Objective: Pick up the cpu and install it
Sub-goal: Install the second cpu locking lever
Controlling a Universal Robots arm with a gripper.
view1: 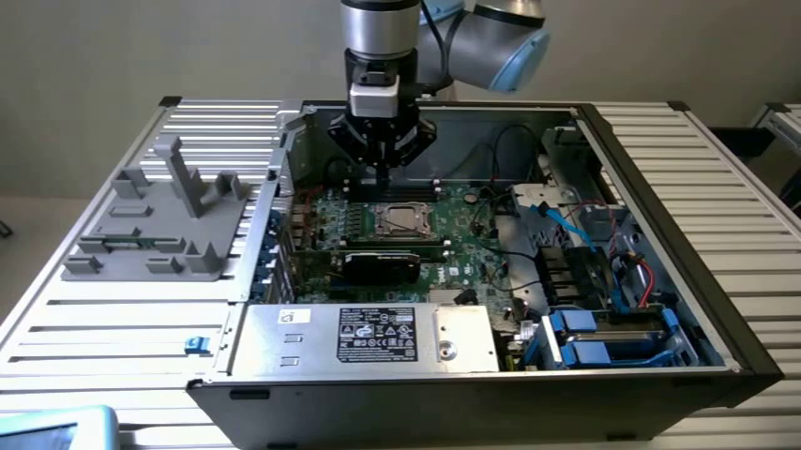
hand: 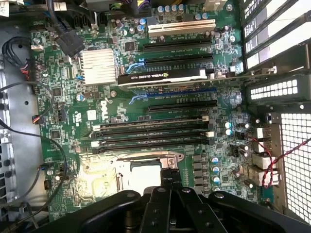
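Observation:
The cpu, a small shiny silver square, lies flat inside the metal-framed socket on the green motherboard of the open computer case. In the wrist view the cpu shows as a pale square under the socket's metal frame. My gripper hangs just above and slightly behind the socket. Its dark fingers are shut together clear of the cpu, with nothing seen between them.
A large grey plastic fixture stands on the slatted table at the exterior view's left. Memory slots, a black graphics card and a finned heat sink surround the socket. Cables and drive bays fill the case's right; the power supply lies in front.

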